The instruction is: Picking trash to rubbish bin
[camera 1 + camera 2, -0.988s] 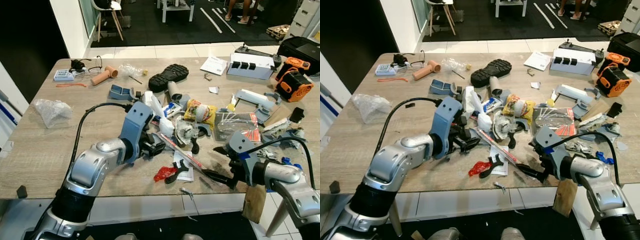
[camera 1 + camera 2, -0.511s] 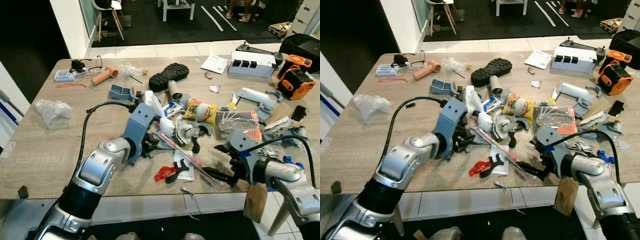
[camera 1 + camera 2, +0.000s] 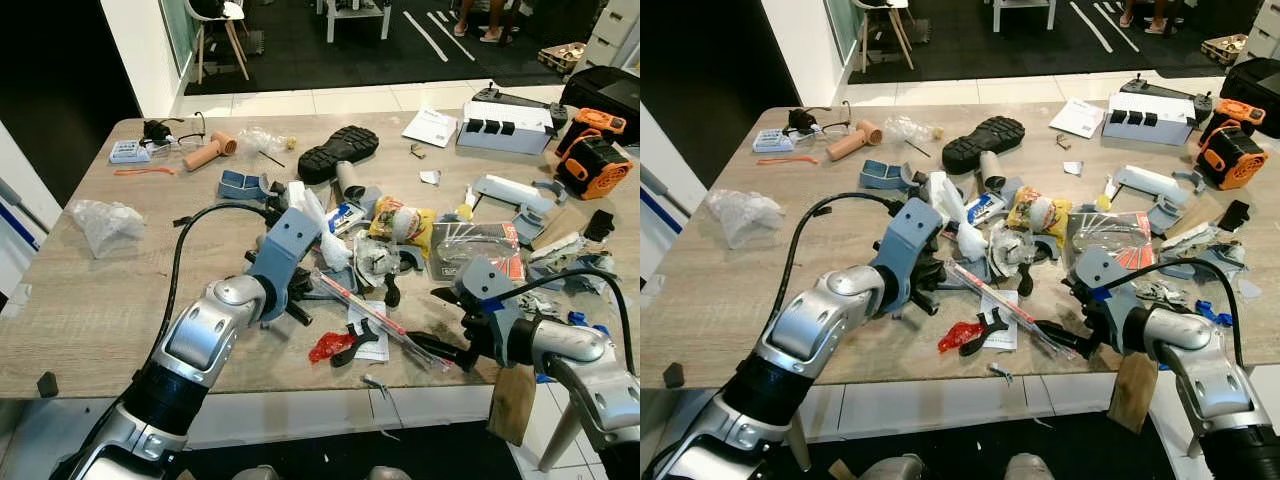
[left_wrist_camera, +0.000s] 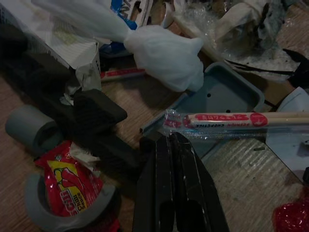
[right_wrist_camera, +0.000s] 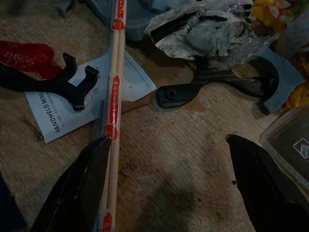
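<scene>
The wrapped chopsticks (image 5: 114, 92), red-labelled, lay lengthwise from 10 to 4 o'clock between the pinched-together left gripper (image 4: 175, 145) and wide-spread right gripper (image 5: 169, 174).

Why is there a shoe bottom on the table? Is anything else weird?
Yes, a black shoe sole lies on the wooden table with no shoe attached. Around it is a messy heap: wrapped chopsticks, a crumpled yellow snack packet, a red wrapper and loose grey plastic parts.

Wood table (image 3: 90, 320) w/ shoe sole (image 3: 338, 152), chopsticks (image 3: 375, 318).
</scene>
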Motion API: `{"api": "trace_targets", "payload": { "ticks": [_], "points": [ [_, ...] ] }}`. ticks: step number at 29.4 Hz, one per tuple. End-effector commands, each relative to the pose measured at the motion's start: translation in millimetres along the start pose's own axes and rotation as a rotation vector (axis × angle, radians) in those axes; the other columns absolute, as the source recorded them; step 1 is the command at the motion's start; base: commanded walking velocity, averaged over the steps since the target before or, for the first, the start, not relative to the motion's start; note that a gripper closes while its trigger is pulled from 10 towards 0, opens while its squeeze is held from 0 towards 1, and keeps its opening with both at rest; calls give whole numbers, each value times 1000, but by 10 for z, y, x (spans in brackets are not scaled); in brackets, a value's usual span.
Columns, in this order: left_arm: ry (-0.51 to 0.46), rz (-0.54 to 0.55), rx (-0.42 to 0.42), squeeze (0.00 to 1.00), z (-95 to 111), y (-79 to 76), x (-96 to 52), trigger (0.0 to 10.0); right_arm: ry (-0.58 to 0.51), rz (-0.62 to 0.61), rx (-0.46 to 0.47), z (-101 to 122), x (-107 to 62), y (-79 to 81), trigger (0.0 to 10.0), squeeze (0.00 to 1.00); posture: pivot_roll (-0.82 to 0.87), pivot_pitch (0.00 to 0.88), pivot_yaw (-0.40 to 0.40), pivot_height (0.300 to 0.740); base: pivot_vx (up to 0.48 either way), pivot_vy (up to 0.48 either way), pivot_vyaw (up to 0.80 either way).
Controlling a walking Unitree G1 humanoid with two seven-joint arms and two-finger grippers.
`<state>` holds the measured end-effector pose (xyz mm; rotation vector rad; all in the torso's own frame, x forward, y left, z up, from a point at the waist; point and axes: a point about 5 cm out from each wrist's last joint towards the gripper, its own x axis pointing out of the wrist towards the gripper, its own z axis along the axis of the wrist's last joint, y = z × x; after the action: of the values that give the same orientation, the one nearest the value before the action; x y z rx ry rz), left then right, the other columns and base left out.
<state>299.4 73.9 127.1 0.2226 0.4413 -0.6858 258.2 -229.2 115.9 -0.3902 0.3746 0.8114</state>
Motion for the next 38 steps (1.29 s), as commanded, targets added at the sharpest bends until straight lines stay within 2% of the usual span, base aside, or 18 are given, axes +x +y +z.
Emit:
{"api": "trace_targets", "payload": {
  "ticks": [1, 3, 4, 7, 8, 10, 12, 14, 18, 20, 22, 27, 32, 33, 38],
  "points": [
    [-30, -7, -2, 0, 55, 18, 27, 8353, -10, -3, -11, 56, -3, -7, 10000, 0, -118, 0, 54, 740, 0, 0, 0],
    [-49, -5, -8, 0, 77, 44, 30, 8353, -10, -4, -11, 56, -7, -6, 10000, 0, -121, 0, 53, 740, 0, 0, 0],
    [-92, 2, -8, 0, 127, 63, 26, 10000, -10, -4, -11, 58, -11, -5, 10000, 0, -125, 0, 51, 740, 0, 0, 0],
    [-165, 15, -7, 0, 224, 94, 9, 10000, -10, -6, -11, 60, -15, -6, 10000, 0, -126, 0, 51, 740, 0, 0, 0],
    [-199, 22, -6, 1000, 280, 111, -5, 10000, -10, -8, -11, 60, -17, -8, 10000, 0, -126, 0, 51, 740, 0, 0, 0],
    [-235, 31, 2, 1000, 339, 131, -20, 10000, -10, -10, -11, 57, -18, -10, 10000, 0, -126, 0, 51, 740, 0, 0, 0],
    [-258, 42, 90, 1000, 409, 161, -24, 10000, -9, -14, -11, 55, -17, -13, 10000, 0, -125, 0, 54, 740, 0, 0, 0],
    [-258, 42, 90, 1000, 409, 161, -24, 10000, -9, -14, -11, 55, -17, -13, 10000, 0, -125, 0, 54, 740, 0, 0, 0],
    [-175, 63, 129, 1000, 330, 203, 60, 10000, -9, -15, -10, 56, -20, -8, 10000, 0, -127, 0, 55, 740, 0, 0, 0],
    [-175, 63, 129, 1000, 330, 203, 60, 10000, -9, -15, -10, 56, -20, -8, 10000, 0, -127, 0, 55, 740, 0, 0, 0],
    [-135, 51, 114, 1000, 268, 190, 92, 10000, -8, -17, -9, 55, -23, -9, 10000, 0, -125, 0, 54, 740, 0, 0, 0],
    [-140, 40, 107, 1000, 258, 160, 130, 10000, -9, -19, -7, 53, -18, -1, 10000, 0, -124, 0, 58, 740, 0, 0, 0],
    [-103, 46, 157, 1000, 241, 125, 169, 10000, -10, -26, -4, 48, -16, -9, 10000, 0, -123, 0, 60, 740, 0, 0, 0],
    [-92, 33, 162, 0, 230, 110, 176, 10000, -9, -27, -4, 47, -16, -10, 10000, 0, -123, 0, 60, 740, 0, 0, 0],
    [-69, -13, 185, 0, 213, 43, 202, 10000, -8, -31, -5, 45, -15, -19, 10000, 0, -124, 0, 62, 740, 0, 0, 0]
  ]
}}
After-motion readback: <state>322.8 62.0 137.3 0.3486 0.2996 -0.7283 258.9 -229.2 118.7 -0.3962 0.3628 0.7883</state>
